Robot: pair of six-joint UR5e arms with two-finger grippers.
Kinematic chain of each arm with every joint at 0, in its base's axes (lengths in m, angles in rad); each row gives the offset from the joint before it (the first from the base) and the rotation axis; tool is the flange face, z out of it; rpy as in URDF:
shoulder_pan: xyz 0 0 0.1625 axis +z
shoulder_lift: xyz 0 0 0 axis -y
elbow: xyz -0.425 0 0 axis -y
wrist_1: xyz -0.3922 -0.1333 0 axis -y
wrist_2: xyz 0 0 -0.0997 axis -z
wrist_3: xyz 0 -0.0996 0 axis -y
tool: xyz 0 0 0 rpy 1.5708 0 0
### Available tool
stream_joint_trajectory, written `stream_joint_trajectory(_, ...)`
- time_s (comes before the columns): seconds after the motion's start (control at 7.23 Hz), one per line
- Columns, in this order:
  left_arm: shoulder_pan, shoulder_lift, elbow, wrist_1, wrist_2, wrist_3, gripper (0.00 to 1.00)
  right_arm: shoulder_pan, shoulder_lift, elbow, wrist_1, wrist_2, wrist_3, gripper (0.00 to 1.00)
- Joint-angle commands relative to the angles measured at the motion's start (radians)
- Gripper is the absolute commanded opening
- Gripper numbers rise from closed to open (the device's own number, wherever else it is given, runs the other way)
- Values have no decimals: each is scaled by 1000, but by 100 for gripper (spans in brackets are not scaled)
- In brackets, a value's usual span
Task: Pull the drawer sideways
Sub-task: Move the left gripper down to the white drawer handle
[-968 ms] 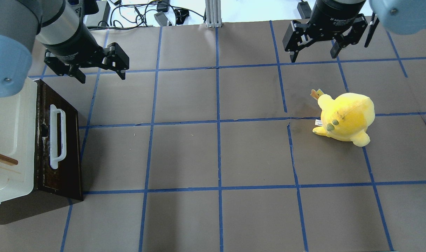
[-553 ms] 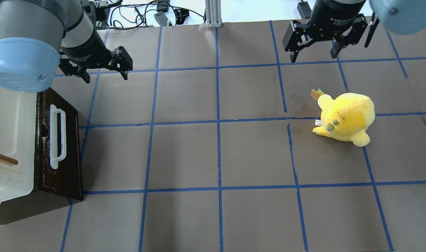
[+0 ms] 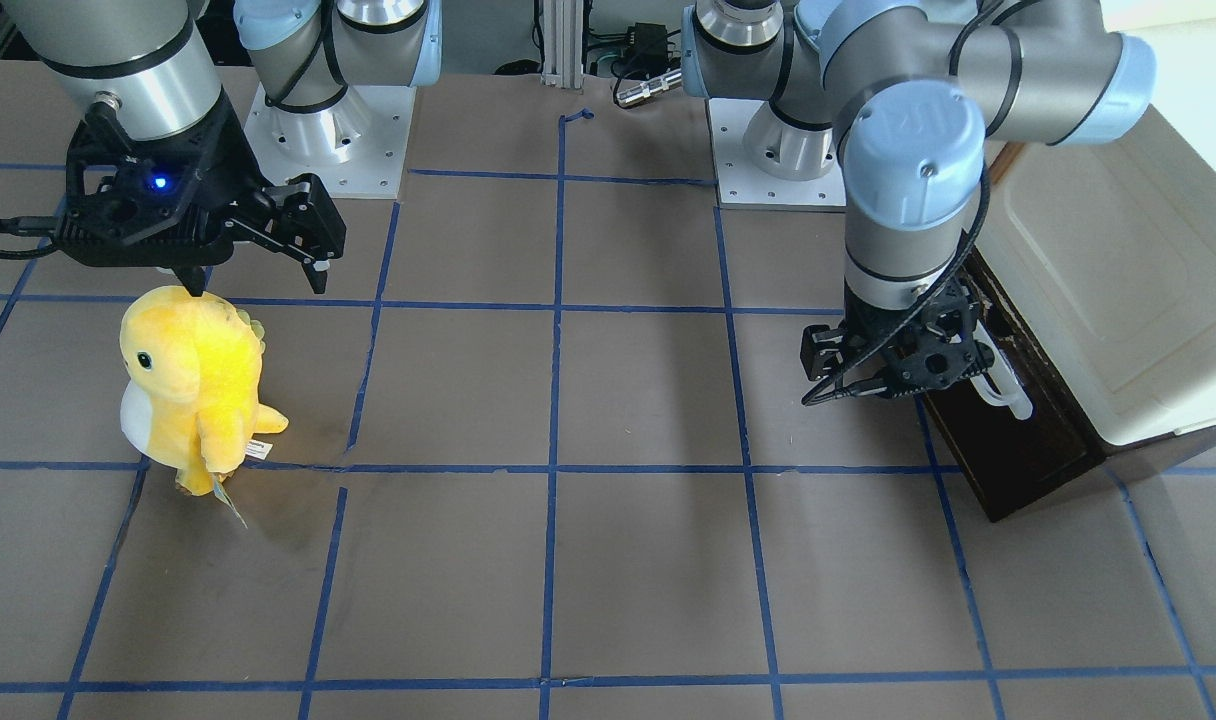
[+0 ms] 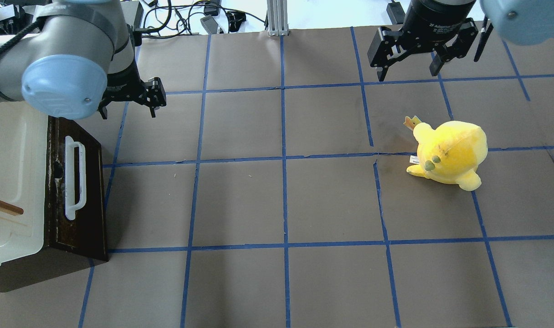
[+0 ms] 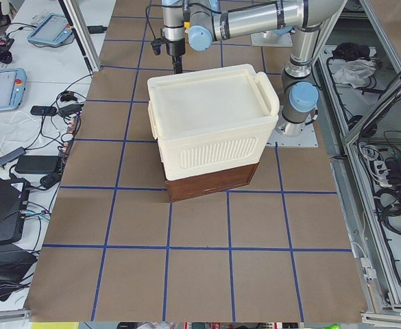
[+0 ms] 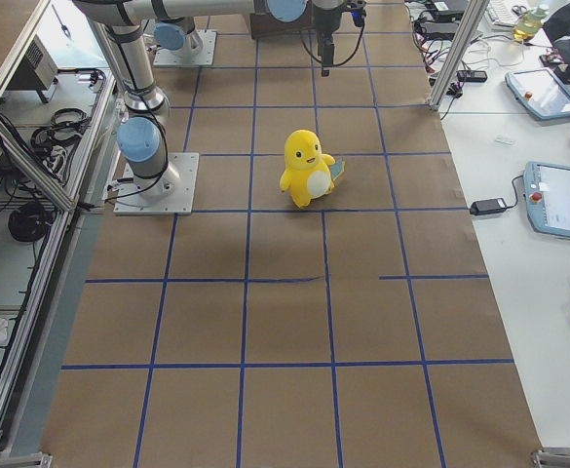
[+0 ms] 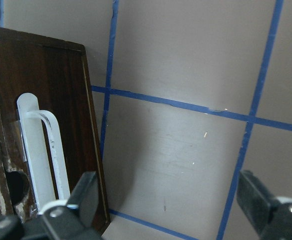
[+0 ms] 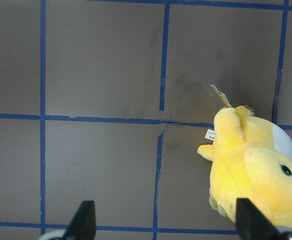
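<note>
The dark brown drawer (image 4: 83, 191) with its long white bar handle (image 4: 74, 177) sits shut under a cream-white cabinet (image 4: 12, 173) at the table's left edge. It also shows in the front-facing view (image 3: 1018, 450) and the left wrist view (image 7: 51, 115). My left gripper (image 4: 129, 110) is open and empty. It hovers beyond the drawer's far corner, apart from the handle (image 7: 36, 150). Its fingers (image 7: 86, 192) are spread wide. My right gripper (image 4: 407, 73) is open and empty at the far right.
A yellow plush toy (image 4: 450, 152) stands on the right half of the table, near and below my right gripper (image 3: 258, 283). Blue tape lines grid the brown table top (image 4: 281, 205). Cables lie past the far edge.
My left arm has swung its elbow rightward and brought the open gripper nearer and lower, toward the drawer's far corner. The right arm, drawer and plush have not moved.
</note>
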Motion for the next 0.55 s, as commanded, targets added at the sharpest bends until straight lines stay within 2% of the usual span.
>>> stream_joint_trajectory(0.0, -40, -64, -44, 0, 171, -81, 100, 0, 0, 0, 0, 0, 0, 100)
stream_joint_trajectory(0.41, -95, -142, -119, -10, 477, -83, 100, 0, 0, 0, 0, 0, 0, 100)
